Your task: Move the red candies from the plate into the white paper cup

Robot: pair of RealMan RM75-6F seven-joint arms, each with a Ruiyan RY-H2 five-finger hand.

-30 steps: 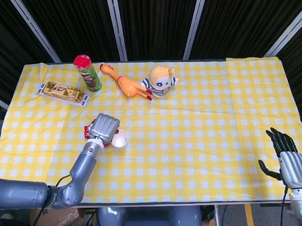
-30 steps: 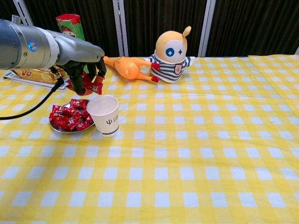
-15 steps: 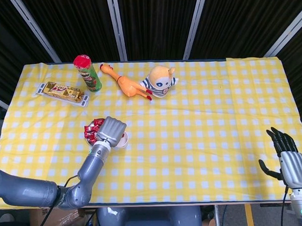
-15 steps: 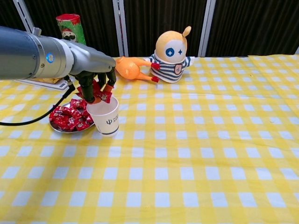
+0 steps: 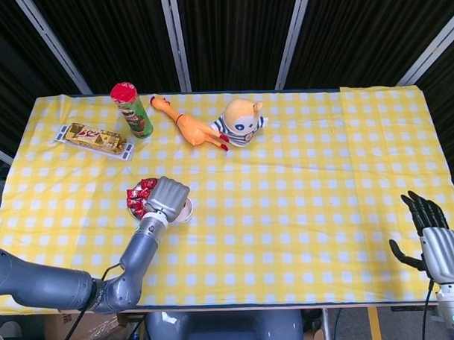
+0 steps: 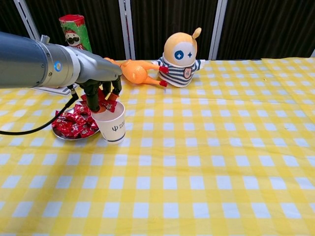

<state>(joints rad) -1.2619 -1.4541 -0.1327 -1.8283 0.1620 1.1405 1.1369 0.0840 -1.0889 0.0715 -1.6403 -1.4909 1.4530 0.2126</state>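
My left hand point(image 6: 101, 88) hovers right over the mouth of the white paper cup point(image 6: 110, 127) and grips red candies point(image 6: 106, 101) whose wrappers dip to the cup's rim. In the head view the left hand point(image 5: 168, 196) hides most of the cup point(image 5: 187, 210). A small metal plate point(image 6: 64, 134) with several red candies point(image 6: 74, 123) stands just left of the cup, touching or nearly touching it. My right hand point(image 5: 435, 241) hangs off the table's right front corner, fingers apart, holding nothing.
At the back stand a green chip can with red lid point(image 5: 131, 108), a gold snack box point(image 5: 94, 139), a rubber chicken point(image 5: 190, 127) and a striped plush toy point(image 5: 240, 122). Yellow checked cloth point(image 5: 310, 204) covers the table.
My left hand carried the candies from above the plate rightward to over the cup, then lowered slightly onto its mouth. The right hand stayed put.
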